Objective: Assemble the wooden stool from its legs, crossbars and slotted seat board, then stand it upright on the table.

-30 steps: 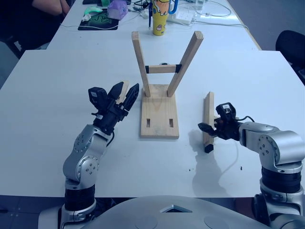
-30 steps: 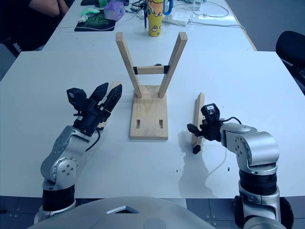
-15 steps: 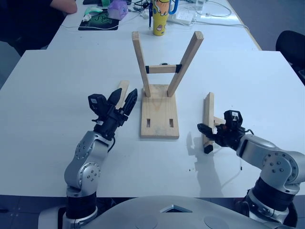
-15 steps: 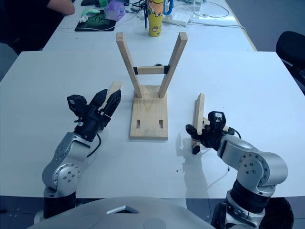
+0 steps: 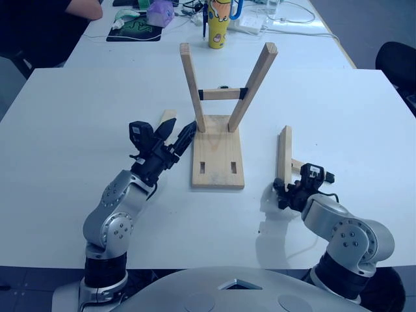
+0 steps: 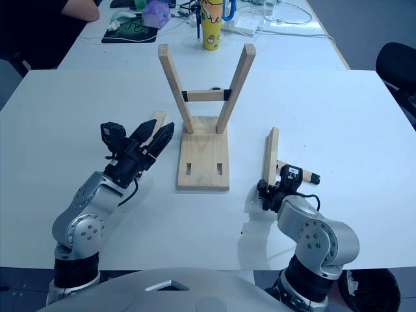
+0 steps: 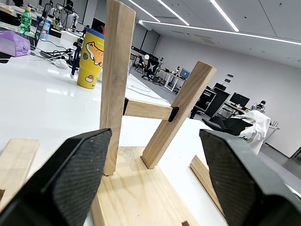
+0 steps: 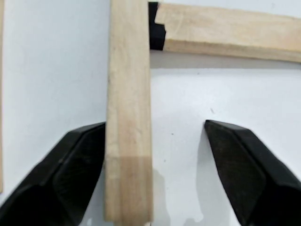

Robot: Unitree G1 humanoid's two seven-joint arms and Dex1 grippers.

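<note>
Right pincer nearer now, astride loose leg (its crossbar partly hidden).

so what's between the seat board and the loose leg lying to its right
Nothing: the stretch of table between the seat board and the loose leg is bare, as the left eye view shows.

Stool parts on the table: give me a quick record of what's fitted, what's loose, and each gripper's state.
Fitted: legs and crossbar, upright in the flat seat board
Empty: two near slots
Left of board: loose leg
Right of board: right leg with second crossbar attached
Left gripper: open, by the board's left edge
Right gripper: open, astride the right leg's near end
</note>
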